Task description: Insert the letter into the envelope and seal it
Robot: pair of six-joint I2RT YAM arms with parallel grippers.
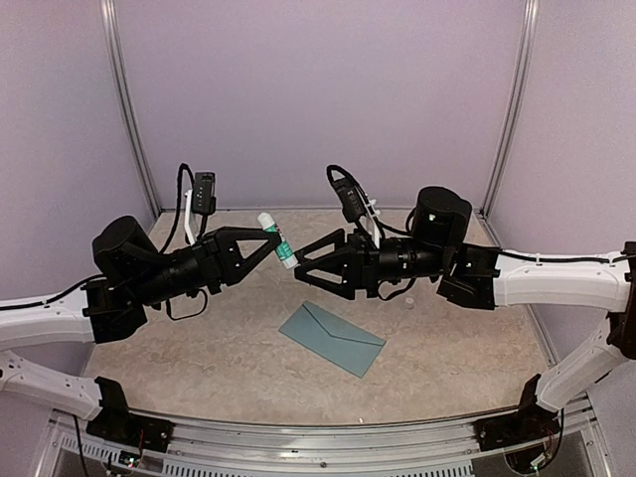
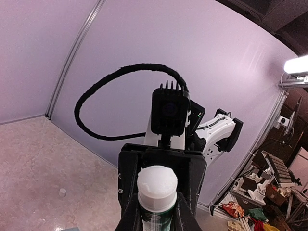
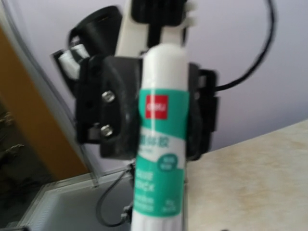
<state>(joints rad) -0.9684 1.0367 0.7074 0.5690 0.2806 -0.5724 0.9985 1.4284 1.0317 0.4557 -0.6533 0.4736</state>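
Now you're clamping the glue stick (image 1: 284, 251) in your left gripper (image 1: 273, 237), the right gripper (image 1: 301, 270) hanging beside it, jaws spread; the envelope (image 1: 331, 338) is lying flat below both, slanting toward the near-right corner of the table (image 1: 199, 348).

There is one envelope (image 1: 332, 338), one glue stick (image 1: 278, 241), one small white piece (image 2: 62, 192) and one table (image 1: 199, 348). There are two arms, the left arm (image 1: 149, 273) and right arm (image 1: 542, 278), and two grippers, the left gripper (image 1: 271, 236) and right gripper (image 1: 301, 270).
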